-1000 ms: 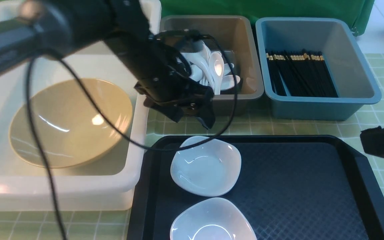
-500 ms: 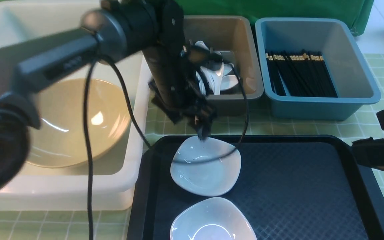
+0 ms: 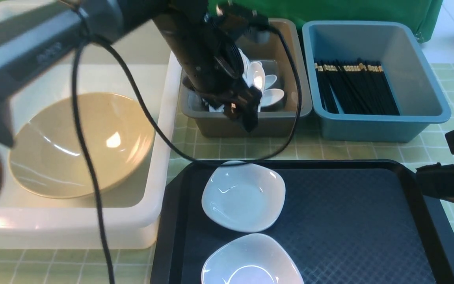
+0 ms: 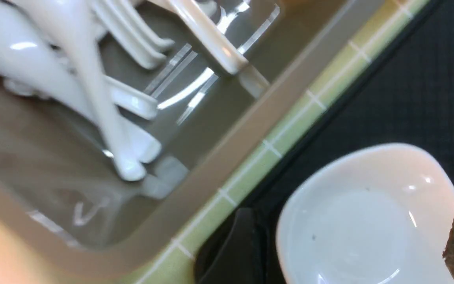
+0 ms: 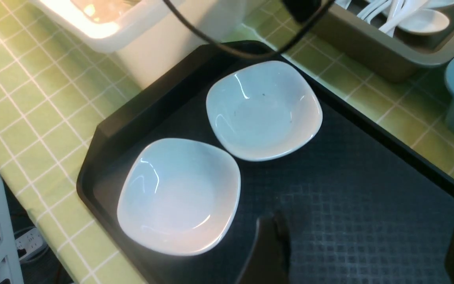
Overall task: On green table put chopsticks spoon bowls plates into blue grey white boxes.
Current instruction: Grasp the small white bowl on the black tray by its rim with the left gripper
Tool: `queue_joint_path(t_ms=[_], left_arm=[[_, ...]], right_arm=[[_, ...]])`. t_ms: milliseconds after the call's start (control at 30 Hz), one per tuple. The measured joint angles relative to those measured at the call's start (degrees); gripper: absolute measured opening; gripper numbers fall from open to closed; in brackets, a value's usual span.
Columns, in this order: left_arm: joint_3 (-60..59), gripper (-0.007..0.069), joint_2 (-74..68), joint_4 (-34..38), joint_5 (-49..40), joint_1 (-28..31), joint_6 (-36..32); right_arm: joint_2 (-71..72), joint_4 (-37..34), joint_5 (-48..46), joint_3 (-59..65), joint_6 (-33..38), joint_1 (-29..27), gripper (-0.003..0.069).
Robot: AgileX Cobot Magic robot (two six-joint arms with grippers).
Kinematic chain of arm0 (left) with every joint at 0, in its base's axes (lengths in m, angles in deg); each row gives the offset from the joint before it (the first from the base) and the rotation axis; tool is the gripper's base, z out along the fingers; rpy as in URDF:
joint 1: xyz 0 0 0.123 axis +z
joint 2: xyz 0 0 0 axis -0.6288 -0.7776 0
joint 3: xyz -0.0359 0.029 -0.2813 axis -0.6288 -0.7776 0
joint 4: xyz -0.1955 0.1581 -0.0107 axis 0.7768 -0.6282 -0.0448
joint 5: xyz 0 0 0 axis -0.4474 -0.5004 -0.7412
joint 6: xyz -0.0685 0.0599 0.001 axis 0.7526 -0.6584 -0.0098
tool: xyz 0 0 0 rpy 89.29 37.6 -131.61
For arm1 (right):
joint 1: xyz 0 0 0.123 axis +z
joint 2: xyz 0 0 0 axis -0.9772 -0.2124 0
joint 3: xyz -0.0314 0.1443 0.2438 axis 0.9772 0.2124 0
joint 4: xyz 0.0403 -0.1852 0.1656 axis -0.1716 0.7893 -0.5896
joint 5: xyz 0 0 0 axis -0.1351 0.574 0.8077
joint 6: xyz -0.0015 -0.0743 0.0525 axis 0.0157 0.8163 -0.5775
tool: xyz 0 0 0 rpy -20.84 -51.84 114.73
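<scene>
L gripper: jaws spread, nothing held, above near wall of grey box; spoons just behind it. Step, judged: pick-up of small white bowl, below it on black tray. Next: lower, straddle rim, clamp; white box lies to its left. R gripper: jaws spread, idle.

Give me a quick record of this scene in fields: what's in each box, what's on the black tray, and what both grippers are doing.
white box: one tan bowl inside
grey box: white spoons piled inside
blue box: black chopsticks inside
black tray: far white bowl and near white bowl
left gripper: open, empty, near the grey box's front wall
right gripper: open, empty, by the tray's right side
</scene>
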Motion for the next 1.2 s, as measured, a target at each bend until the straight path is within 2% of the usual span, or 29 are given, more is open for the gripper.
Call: queue_joint_path(t_ms=[267,933,1100,1200], left_arm=[[-0.05,0.0589,-6.81,0.02,-1.12,0.00,5.20],[-3.21,0.0589,-9.43,0.60,-1.48,0.00,7.75],[-3.33,0.0529,-9.43,2.37,-1.48,0.00,7.35],[-3.33,0.0393,-9.60,2.56,-1.44,0.00,7.11]], right_arm=[[0.00,0.00,0.00,0.00,0.07,0.00,0.0556],[0.00,0.00,0.39,0.00,0.13,0.00,0.0556],[0.00,0.00,0.39,0.00,0.13,0.00,0.0556],[0.00,0.00,0.39,0.00,0.13,0.00,0.0556]])
